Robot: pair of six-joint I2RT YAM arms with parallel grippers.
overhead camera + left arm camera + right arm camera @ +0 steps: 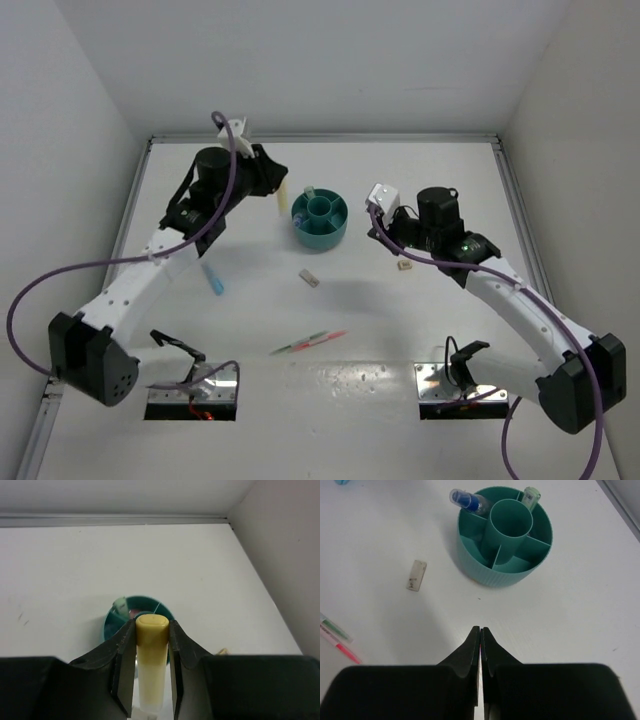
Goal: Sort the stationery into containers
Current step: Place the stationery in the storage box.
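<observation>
White tabletop (250,320), plain white walls all round. Upper left, the left tool (152,632) is clamped on a short yellow plastic marker stick (283,196), held up off the surface, ready for a drop I'd guess. Lower down a short light-blue marker (214,280) lies loose. Mid-frame there's a small beige eraser block (309,278) and thin green and pink pens (308,343). The round teal plastic divided bowl (322,236) sits just right of the yellow stick. Further right, the right tool (480,632) is pinched closed on nothing, probably parked out of the way.
</observation>
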